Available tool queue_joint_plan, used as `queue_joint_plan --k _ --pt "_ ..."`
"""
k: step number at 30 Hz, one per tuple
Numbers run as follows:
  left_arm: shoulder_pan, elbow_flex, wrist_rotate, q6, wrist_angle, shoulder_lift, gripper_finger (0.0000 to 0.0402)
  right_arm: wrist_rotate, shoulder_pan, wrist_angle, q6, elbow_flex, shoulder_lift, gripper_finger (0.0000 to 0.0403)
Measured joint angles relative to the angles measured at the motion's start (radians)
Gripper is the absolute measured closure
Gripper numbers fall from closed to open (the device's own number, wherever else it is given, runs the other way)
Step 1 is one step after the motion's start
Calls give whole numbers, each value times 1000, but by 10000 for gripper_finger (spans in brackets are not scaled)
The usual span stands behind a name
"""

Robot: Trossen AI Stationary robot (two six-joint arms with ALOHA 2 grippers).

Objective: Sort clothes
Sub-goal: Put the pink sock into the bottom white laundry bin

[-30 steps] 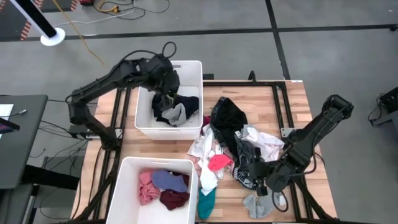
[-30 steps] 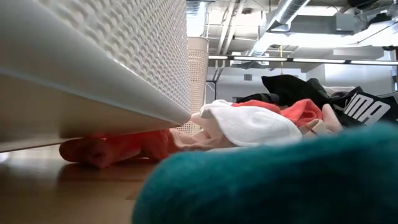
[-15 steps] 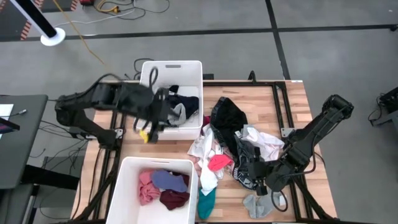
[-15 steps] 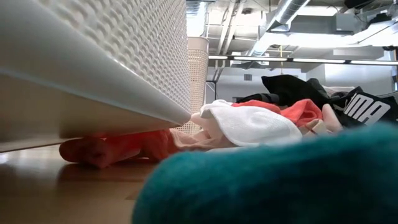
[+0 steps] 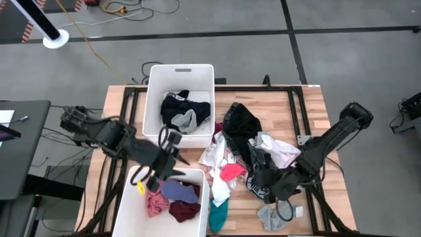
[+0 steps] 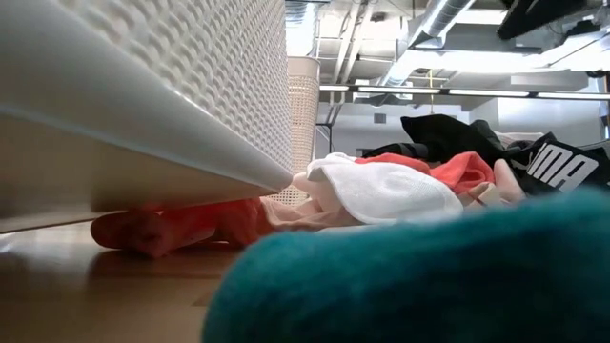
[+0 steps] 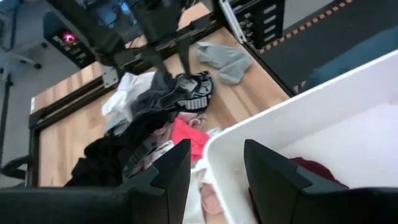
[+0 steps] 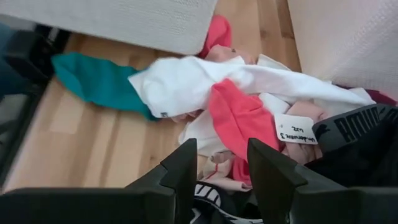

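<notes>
Mostly the clothes (image 5: 247, 155) lie in a loose heap on the table's middle and right part, between the two bins and the right arm: a black garment (image 5: 241, 122) at the far end, white pieces (image 5: 279, 150) and a pink one (image 5: 231, 172) in the middle, a teal sock (image 5: 218, 213) and a grey sock (image 5: 271, 217) at the near edge. Some are already sorted: dark and grey items sit in the far bin (image 5: 155, 105), and pink, blue and maroon ones in the near bin (image 5: 131, 197).

The heap runs lengthwise from far to near, along the bins' right side. The right gripper (image 5: 258, 179) is low over its near right part, close above a black patterned piece (image 5: 260, 187), and faces toward the bins; in its wrist view the pink piece (image 8: 239, 121) and a white one (image 8: 186, 84) lie straight ahead past its fingers (image 8: 180, 174), which stand apart with nothing between them. It is clearly the nearer arm to the heap.

The left gripper (image 5: 170, 146) hangs over the gap between the two bins, at the near bin's far rim. Its fingers (image 7: 177, 171) are apart and empty, and the heap lies to its right, beyond the bin wall (image 7: 286, 121).

A next pick likely falls to the right arm, with the pink piece just ahead.
</notes>
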Motion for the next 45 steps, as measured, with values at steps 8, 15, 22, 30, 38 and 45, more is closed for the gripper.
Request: queue_joint_plan --k 8,15,22,30,38,45 --pt "-87 -96 -7 -9 95 0 259 -23 -66 13 -32 0 119 247" --pt "-131 -143 -20 -31 132 0 259 -24 -130 -41 -32 0 208 247" --pt "-157 -145 -21 -60 125 0 259 -28 -187 -64 -32 0 254 247" --pt "-165 -145 -23 -80 119 0 259 -80 -222 -64 -38 0 298 260" --pt "-165 -145 -24 -85 116 0 259 -81 -218 -57 -44 0 299 328" --pt "-164 -145 -27 -85 116 0 259 -81 -217 -51 -64 0 299 395"
